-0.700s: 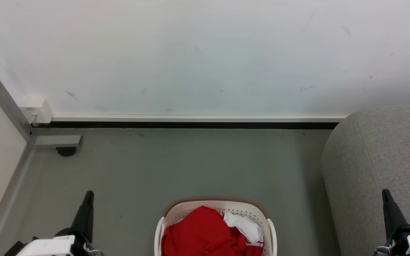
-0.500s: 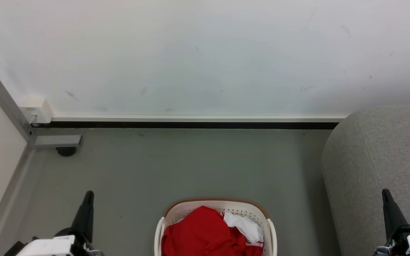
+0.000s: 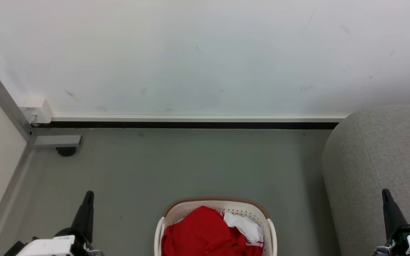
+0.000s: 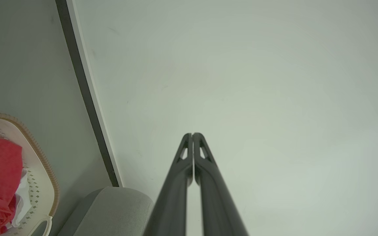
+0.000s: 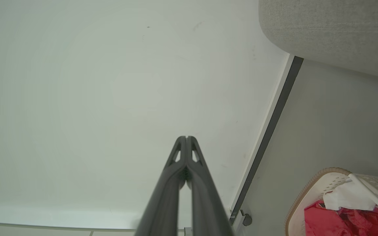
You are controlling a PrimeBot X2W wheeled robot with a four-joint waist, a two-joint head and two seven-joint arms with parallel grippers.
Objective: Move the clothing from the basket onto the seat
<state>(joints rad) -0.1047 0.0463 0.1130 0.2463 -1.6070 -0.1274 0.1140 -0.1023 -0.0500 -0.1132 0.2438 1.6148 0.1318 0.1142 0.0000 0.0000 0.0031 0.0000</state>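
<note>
Clothing point(image 3: 205, 233): red, heaped in basket point(image 3: 215, 201) on floor point(image 3: 190, 163); seat point(image 3: 379, 160) beside it. Left hand point(image 3: 89, 194), right hand point(image 3: 385, 192): closed, empty, flanking the basket. Change: none; transfer not begun.

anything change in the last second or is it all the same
Nothing visibly changed. The left hand and right hand stay shut, holding nothing, low at either side of the head view. The red clothing still lies in the basket, with the seat to its right.
</note>
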